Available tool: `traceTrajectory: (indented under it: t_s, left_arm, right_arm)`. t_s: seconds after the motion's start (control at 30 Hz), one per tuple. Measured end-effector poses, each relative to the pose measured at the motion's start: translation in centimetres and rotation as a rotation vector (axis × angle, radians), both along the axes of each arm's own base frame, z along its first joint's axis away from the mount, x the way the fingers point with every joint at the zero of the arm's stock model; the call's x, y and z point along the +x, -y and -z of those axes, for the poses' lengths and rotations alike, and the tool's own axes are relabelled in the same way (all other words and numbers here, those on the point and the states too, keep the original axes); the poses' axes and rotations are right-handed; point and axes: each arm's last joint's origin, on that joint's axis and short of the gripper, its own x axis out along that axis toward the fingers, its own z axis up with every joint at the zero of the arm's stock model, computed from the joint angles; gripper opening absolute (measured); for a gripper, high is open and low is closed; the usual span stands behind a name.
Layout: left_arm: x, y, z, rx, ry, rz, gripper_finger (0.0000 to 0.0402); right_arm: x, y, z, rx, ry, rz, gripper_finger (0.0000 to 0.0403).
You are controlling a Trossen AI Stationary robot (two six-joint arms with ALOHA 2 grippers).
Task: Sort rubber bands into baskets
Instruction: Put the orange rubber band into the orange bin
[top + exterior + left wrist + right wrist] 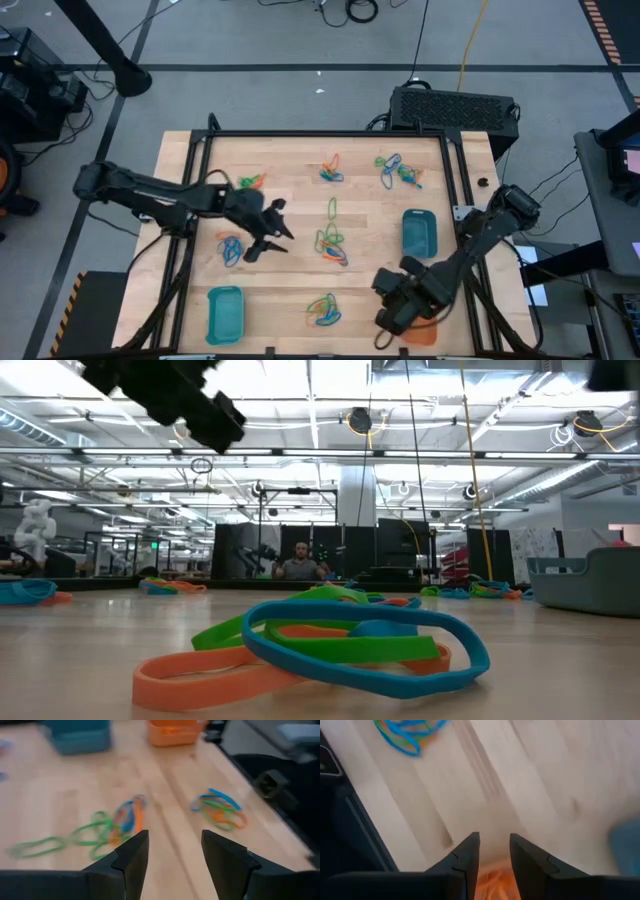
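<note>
Rubber bands lie in several small clumps on the wooden table: one in the middle, one near the front edge that fills the low view's foreground, a blue one at the left, and others at the back. One teal basket stands at the right and another at the front left. The orange basket is at the front right, mostly under my right arm. My left gripper is open and empty above the table, between the blue clump and the middle clump. My right gripper hovers over the orange basket with a narrow gap between its fingers and nothing showing in it.
A black frame runs round the table's edges. A black box stands behind the far right corner. Bare wood lies between the clumps. A person sits far back in the room.
</note>
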Motion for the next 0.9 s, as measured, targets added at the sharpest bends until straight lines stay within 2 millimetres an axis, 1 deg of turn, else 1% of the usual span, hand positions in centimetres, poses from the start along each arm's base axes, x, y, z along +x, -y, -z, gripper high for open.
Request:
traceTrajectory:
  t_s: [0.1,0.2,0.3,0.37,0.4,0.47,0.53,0.6,0.67,0.8,0.9]
  left_arm:
    - [-1.6,0.6,-0.1,0.035,0.003,-0.098,0.0191]
    - [-2.9,0.9,0.3,0.031,0.002,-0.146,0.0191]
    - [-3.7,0.8,1.1,0.024,-0.019,-0.210,0.0191]
    - [-4.0,0.4,1.8,0.045,-0.035,-0.325,0.0191]
    - [-4.1,0.0,2.0,0.063,-0.047,-0.407,0.0191]
    - [-4.6,-1.1,2.9,0.117,-0.123,-0.588,0.0191]
    - [-4.9,-2.4,3.5,0.118,-0.190,-0.723,0.0191]
    - [-5.2,-3.7,3.9,0.084,-0.254,-0.782,0.0191]
    - [-5.3,-4.9,4.1,0.043,-0.285,-0.816,0.0191]
    - [-6.0,-7.6,4.5,0.027,-0.352,-0.945,0.0191]
    - [-6.6,-9.4,5.1,0.050,-0.421,-1.014,0.0191]
  right_arm:
    - [1.6,1.0,-0.2,-0.011,0.055,-0.098,0.0100]
    - [3.3,2.2,-0.4,-0.052,0.136,-0.207,0.0100]
    - [5.0,3.5,-0.8,-0.118,0.222,-0.314,0.0100]
    - [6.1,4.6,-1.0,-0.162,0.268,-0.373,0.0100]
    - [6.6,5.2,-1.1,-0.182,0.283,-0.400,0.0100]
    - [7.4,6.5,-1.2,-0.222,0.299,-0.455,0.0100]
    - [8.1,8.1,-1.2,-0.261,0.286,-0.487,0.0100]
    - [8.6,9.8,-1.1,-0.283,0.269,-0.531,0.0100]
    - [9.4,11.4,-1.2,-0.263,0.293,-0.571,0.0100]
    - [11.5,14.3,-1.8,-0.244,0.493,-0.674,0.0100]
    - [12.8,17.0,-1.7,-0.325,0.634,-0.669,0.0100]
